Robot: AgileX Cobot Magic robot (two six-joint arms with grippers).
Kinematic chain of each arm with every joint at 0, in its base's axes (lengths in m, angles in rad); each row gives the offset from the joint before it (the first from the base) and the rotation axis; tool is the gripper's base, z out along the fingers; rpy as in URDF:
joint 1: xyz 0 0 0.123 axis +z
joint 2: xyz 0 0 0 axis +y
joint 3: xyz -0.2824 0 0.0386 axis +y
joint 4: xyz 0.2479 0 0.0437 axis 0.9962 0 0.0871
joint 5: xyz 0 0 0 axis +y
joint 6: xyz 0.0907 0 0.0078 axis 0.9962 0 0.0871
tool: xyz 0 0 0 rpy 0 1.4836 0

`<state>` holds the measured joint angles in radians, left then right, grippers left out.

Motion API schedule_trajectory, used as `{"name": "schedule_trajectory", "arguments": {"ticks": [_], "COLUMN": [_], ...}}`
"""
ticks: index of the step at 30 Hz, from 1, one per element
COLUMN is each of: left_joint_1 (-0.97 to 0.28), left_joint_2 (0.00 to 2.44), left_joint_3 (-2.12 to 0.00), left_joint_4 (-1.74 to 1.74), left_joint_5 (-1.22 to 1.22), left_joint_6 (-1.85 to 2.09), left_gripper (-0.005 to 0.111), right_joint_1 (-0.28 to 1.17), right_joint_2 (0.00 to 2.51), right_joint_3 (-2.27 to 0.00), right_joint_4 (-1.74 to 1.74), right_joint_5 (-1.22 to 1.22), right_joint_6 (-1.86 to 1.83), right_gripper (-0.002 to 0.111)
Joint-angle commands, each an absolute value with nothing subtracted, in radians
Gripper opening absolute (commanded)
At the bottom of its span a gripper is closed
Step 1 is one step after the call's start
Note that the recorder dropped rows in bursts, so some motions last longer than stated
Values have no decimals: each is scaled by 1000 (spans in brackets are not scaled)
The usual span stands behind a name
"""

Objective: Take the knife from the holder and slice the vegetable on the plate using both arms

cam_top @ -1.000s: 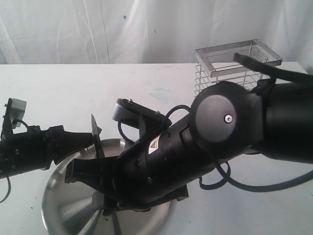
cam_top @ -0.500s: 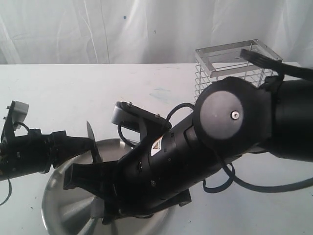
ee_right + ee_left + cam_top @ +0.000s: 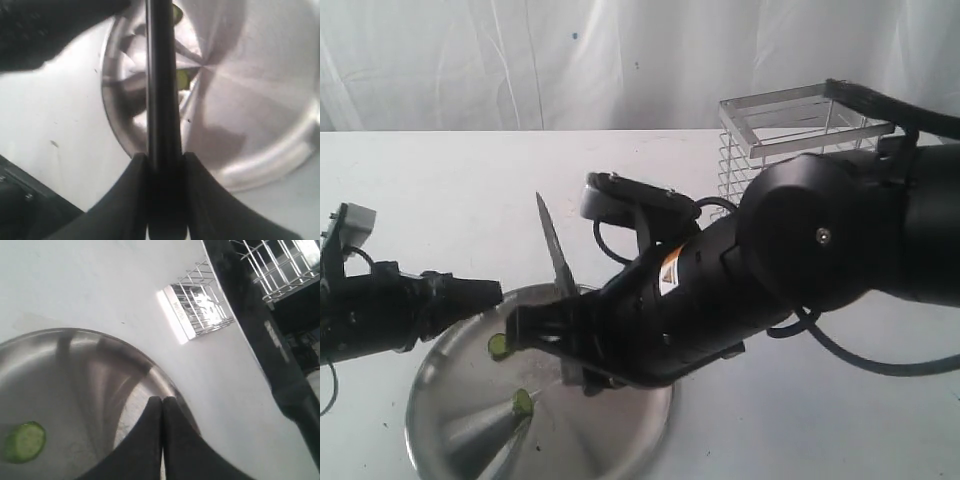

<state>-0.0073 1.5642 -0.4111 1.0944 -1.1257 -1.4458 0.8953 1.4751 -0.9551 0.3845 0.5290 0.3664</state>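
My right gripper point(image 3: 538, 328) is shut on the black handle of the knife point(image 3: 555, 255), whose narrow blade points up and away over the plate point(image 3: 460, 420). In the right wrist view both fingers point(image 3: 137, 172) clamp the knife point(image 3: 160, 75) above the steel plate point(image 3: 250, 100). Two round green vegetable slices point(image 3: 500, 346) point(image 3: 522, 402) lie on the plate, one point(image 3: 183, 77) just beside the blade. My left gripper point(image 3: 492, 293) is shut and empty at the plate's left rim, fingertips point(image 3: 156, 405) pressed together, near a slice point(image 3: 24, 441). The wire holder point(image 3: 800, 130) stands at the back right.
The right arm's bulky black body point(image 3: 820, 250) stretches from the right edge across to the plate and stands in front of the holder's lower part. A white curtain point(image 3: 620, 60) closes off the back of the white table point(image 3: 450, 190).
The right arm has drawn back to the right and lifted the knife, so the blade stands higher. Two green slices that the arm covered now show on the plate. The left gripper has hardly moved.
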Motion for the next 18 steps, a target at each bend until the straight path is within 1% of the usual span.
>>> {"name": "schedule_trajectory", "arguments": {"ticks": [1,3,5,9,15,18], "left_joint_1": [80,146,167,167,167,167], "left_joint_2": [1508,1471,1457,1456,1456,1456], "left_joint_3": [-409,-409,-409,-409,-409,-409], "left_joint_4": [1044,1002,1008,1123,1058,963], "left_joint_5": [-1075,-1075,-1035,-836,-816,-792], "left_joint_6": [-1434,-1454,-1461,-1509,-1475,-1404], "left_gripper": [0,0,0,0,0,0], "right_joint_1": [888,897,934,1079,1217,1291], "right_joint_2": [1467,1467,1467,1479,1565,1611], "right_joint_3": [-952,-952,-952,-952,-959,-977], "right_joint_4": [185,165,165,160,54,-48], "right_joint_5": [718,807,812,720,642,618], "right_joint_6": [475,499,497,590,795,935], "right_gripper": [0,0,0,0,0,0]}}
